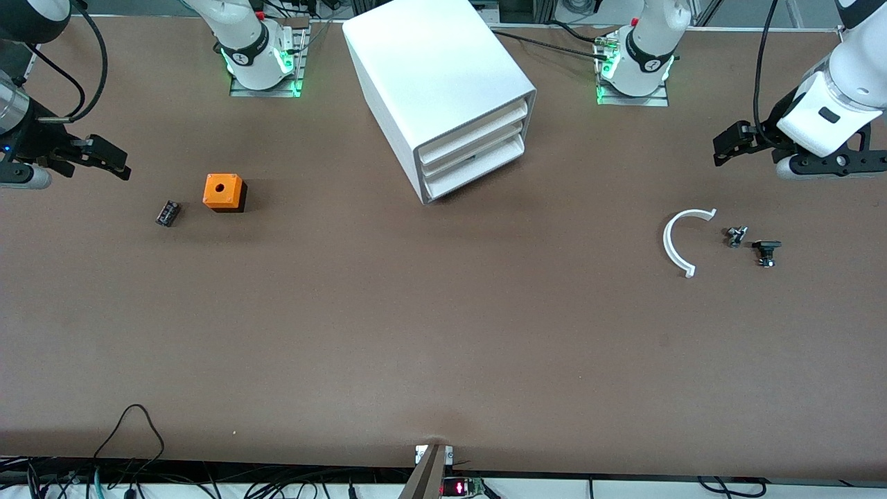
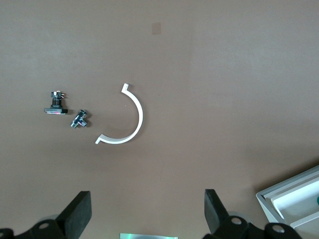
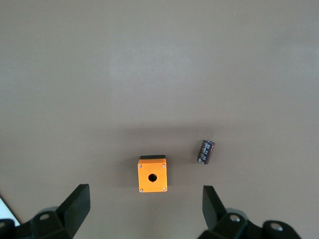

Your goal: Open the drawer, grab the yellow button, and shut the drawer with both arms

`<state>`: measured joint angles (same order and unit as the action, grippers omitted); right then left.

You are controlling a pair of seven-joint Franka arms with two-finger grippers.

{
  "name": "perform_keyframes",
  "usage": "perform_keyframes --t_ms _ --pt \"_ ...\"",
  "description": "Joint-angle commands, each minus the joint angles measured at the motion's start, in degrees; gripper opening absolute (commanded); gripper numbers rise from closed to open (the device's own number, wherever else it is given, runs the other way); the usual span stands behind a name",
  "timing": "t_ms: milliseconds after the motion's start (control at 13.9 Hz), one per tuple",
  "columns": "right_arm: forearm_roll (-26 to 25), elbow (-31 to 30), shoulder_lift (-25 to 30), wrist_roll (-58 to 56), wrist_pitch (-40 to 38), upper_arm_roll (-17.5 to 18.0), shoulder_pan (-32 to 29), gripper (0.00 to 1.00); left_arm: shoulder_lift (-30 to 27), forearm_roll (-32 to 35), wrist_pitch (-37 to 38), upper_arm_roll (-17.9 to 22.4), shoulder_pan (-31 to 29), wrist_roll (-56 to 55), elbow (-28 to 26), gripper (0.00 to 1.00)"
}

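Both claws are hanging spread and empty: the left claw (image 1: 727, 147) over its table end, the right claw (image 1: 104, 158) over the other. The button is not showing, presumably lying inside the shut drawer cabinet (image 1: 443, 90); likely light, rigid, best pinched across its body.

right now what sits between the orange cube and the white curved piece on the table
The white drawer cabinet stands between the orange cube and the white curved piece, set farther from the front camera than both. The front view shows this.
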<state>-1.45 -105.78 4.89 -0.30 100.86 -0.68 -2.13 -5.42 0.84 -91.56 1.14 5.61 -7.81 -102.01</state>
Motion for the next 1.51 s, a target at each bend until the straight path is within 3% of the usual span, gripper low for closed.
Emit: perform_keyframes --t_ms 0,1007,1223,1439 --pt "-0.3 1.01 -0.14 -0.32 0.04 0.15 -0.24 1.0 0.68 0.47 0.95 -0.35 -0.51 1.48 1.47 1.0" --pt "-0.66 1.45 0.21 -0.58 -0.49 0.77 0.02 1.0 4.54 0.47 1.29 -0.44 -0.16 0.87 6.56 1.0" --pt "-0.57 1.45 0.21 -0.58 -0.58 0.77 0.02 1.0 7.51 1.44 3.3 -0.27 5.97 1.05 6.65 1.0" --pt "-0.66 1.54 0.21 -0.58 -0.4 0.77 0.02 1.0 10.42 1.71 5.95 -0.62 6.7 3.06 10.25 1.0"
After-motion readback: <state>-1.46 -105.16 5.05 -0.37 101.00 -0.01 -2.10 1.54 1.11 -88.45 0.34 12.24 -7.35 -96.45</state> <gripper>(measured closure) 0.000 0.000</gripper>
